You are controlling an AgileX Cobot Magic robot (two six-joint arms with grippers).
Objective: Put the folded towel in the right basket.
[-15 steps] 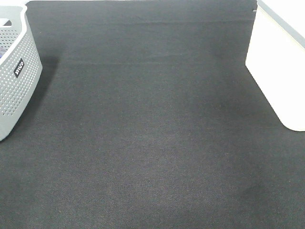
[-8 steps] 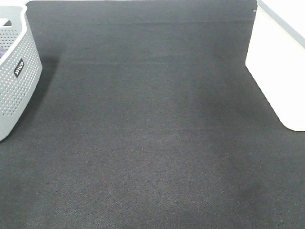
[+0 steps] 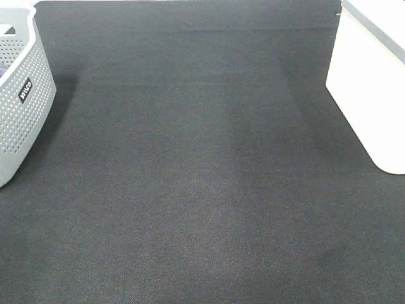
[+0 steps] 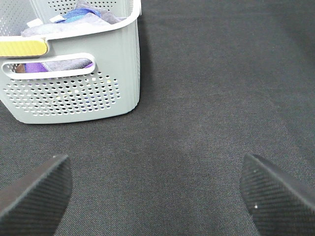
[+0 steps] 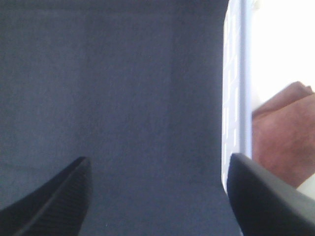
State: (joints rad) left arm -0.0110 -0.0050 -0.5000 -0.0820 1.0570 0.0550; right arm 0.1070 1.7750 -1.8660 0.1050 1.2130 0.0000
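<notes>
The folded towel (image 5: pixel 285 137), rust-brown terry cloth, lies inside the right basket (image 5: pixel 236 98), seen past its white patterned wall in the right wrist view. The white basket also stands at the right edge of the high view (image 3: pixel 373 88); the towel is hidden there. My right gripper (image 5: pixel 157 196) is open and empty over the dark mat, beside the basket's wall. My left gripper (image 4: pixel 157 196) is open and empty above the mat, a short way from the grey perforated basket (image 4: pixel 74 93). Neither arm shows in the high view.
The grey perforated basket with a black label (image 3: pixel 19 95) stands at the left edge and holds several cloths (image 4: pixel 74 19), purple and grey. A dark fabric mat (image 3: pixel 202 177) covers the table between the two baskets.
</notes>
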